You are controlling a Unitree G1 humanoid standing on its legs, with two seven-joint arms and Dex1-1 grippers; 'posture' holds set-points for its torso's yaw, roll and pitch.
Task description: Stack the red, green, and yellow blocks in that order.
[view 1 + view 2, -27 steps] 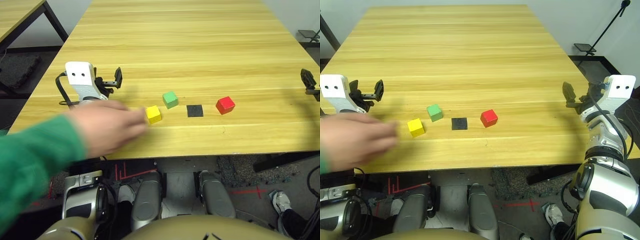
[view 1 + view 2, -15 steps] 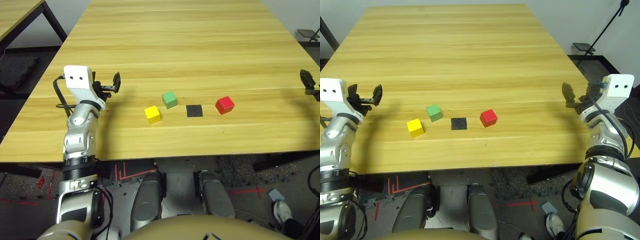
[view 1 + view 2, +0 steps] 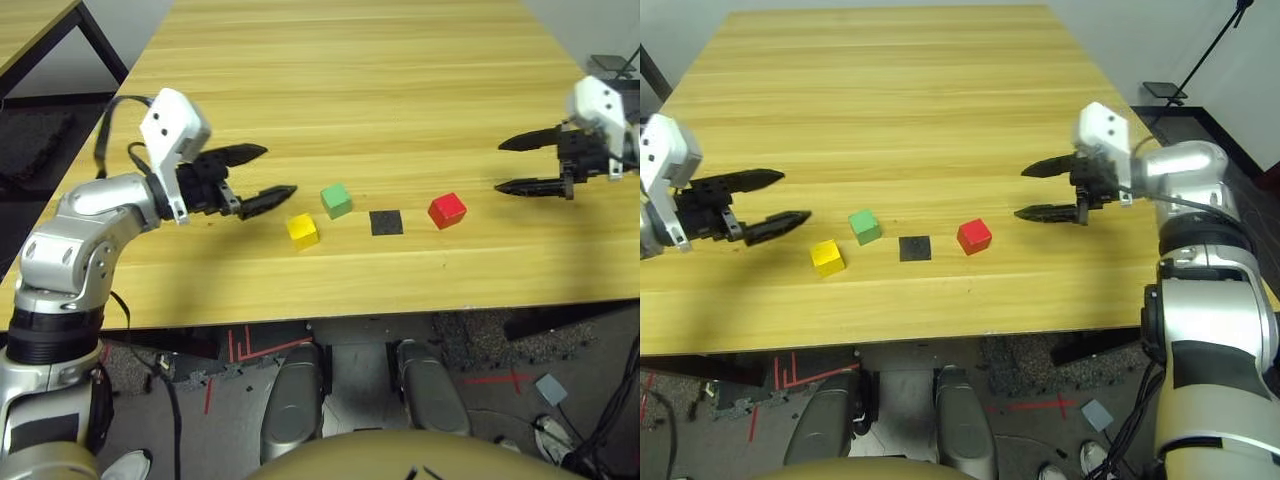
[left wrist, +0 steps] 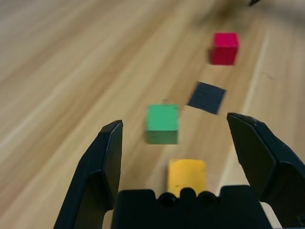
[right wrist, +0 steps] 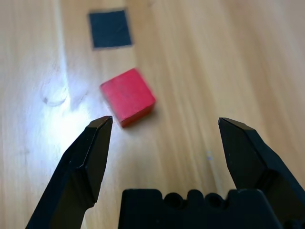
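Three small cubes lie apart in a row near the table's front. The yellow block (image 3: 303,229) is leftmost, the green block (image 3: 336,200) just right of it and slightly farther back, and the red block (image 3: 447,209) to the right. My left gripper (image 3: 276,171) is open a little left of the yellow block, its fingers pointing at the row; in the left wrist view the yellow block (image 4: 187,177) and the green block (image 4: 162,123) lie ahead between the fingers. My right gripper (image 3: 1030,191) is open just right of the red block (image 5: 127,96).
A flat black square patch (image 3: 386,222) lies on the wooden table (image 3: 360,90) between the green and red blocks. The table's front edge runs close behind the row of blocks toward me. A second table corner (image 3: 40,25) stands at the far left.
A person's hand in a green sleeve has withdrawn from the yellow block and left. Both arms have swung inward from the table's sides, fingers now aimed at the blocks.
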